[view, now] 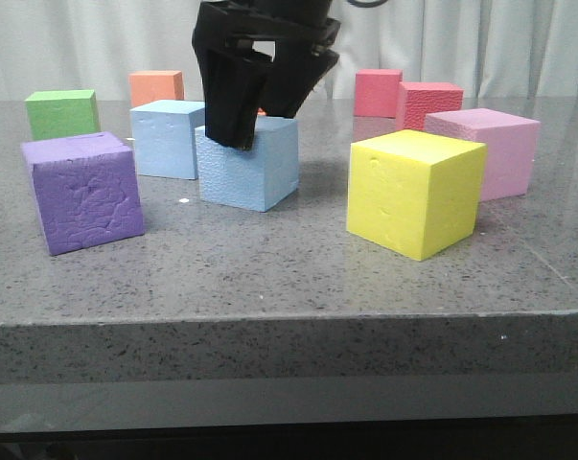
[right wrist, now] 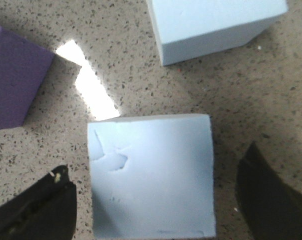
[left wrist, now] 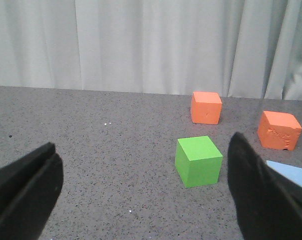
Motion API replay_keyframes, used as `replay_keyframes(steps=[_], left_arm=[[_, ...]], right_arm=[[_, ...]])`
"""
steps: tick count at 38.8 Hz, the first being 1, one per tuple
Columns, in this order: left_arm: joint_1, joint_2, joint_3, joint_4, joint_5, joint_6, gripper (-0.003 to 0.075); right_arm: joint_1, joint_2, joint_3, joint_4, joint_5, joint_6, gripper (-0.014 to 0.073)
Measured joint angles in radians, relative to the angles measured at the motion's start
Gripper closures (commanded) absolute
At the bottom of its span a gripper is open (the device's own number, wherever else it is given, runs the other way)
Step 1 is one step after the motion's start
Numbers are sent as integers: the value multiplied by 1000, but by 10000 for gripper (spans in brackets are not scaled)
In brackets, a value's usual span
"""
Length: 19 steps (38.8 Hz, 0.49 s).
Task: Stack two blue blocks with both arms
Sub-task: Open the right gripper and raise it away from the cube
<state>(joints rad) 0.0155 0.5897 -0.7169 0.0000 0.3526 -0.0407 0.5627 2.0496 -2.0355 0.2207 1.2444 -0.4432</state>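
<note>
1. Closest to you on the grey stone table point(view: 269, 278) are the purple cube point(view: 82, 190) on the left and the yellow cube point(view: 415, 191) on the right. Both sit flat and well apart from each other.

2. Just behind those, between them, is the nearer blue block point(view: 260, 172). Your right gripper point(view: 255, 72) hangs right over it with the jaws spread wide. In the right wrist view the block point(right wrist: 152, 175) sits between the two dark fingers point(right wrist: 271, 200) with a gap on each side, so nothing is gripped. Its top face has a small gouge near one corner.

3. The second blue block point(view: 167, 138) is just beside the first, a bit further back and to the left. I can't tell if their edges touch in the front view, but the right wrist view shows it point(right wrist: 216, 25) with a strip of table between the two.

4. Further back: a pink cube point(view: 490, 149) on the right, a green cube point(view: 62, 113) on the left.

5. At the far edge there are two orange cubes point(view: 156, 87) and two red cubes point(view: 377, 92) by the white curtain point(view: 480, 38).

6. Your left gripper point(left wrist: 140, 200) only shows in its own wrist view. It's wide open and holding nothing, looking over the green cube point(left wrist: 198, 161).
</note>
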Motion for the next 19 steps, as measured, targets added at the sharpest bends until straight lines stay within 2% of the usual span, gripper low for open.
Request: replay_keyframes(steps=[6,9,13,19], left_arm=[[0,0,0,0,0,0,82],[0,0,0,0,0,0,82],[0,0,0,0,0,0,82],[0,0,0,0,0,0,82]], right_arm=[[0,-54,-36,-21,0,13,-60],[0,-84,-60,-26,0,41,-33],[0,-113,-78,-28,2,91,81],[0,-155,-82,-30,6,188,358]])
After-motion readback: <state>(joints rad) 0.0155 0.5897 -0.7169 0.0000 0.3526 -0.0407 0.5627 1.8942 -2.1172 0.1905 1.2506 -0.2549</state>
